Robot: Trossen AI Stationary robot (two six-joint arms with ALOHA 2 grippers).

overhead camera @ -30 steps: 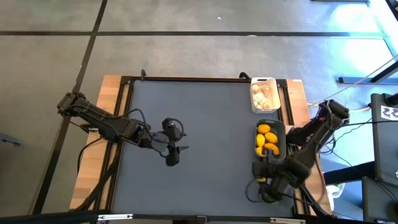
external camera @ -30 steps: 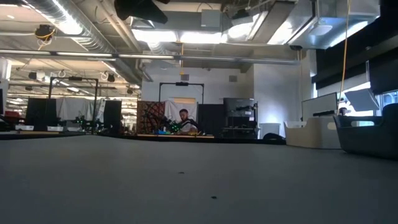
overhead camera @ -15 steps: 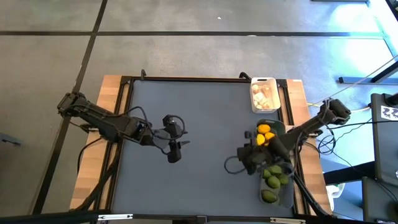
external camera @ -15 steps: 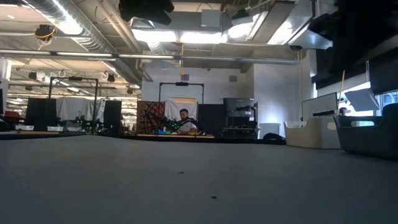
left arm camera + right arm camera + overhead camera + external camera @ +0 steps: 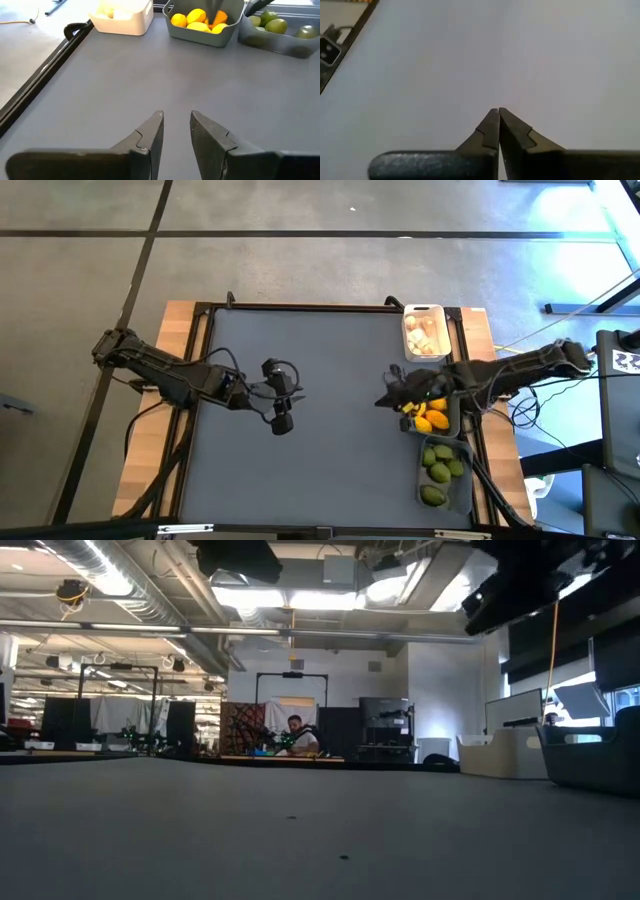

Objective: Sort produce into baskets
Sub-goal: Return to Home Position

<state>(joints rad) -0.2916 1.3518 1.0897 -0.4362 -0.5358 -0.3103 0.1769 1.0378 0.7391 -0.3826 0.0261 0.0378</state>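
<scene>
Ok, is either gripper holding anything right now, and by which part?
Nothing is held. The left gripper has its fingers apart over the bare table; the right gripper has its fingers shut together with nothing between them.

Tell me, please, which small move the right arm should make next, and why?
Probably pull the right gripper back toward its base: it is shut and empty over the mat, and garlic, lemons and limes all lie in baskets.

Matt grey table top (image 5: 330, 380) framed in bare wood (image 5: 180, 320); smooth plastic white basket (image 5: 127, 22), glossy lemons (image 5: 196, 17).
</scene>
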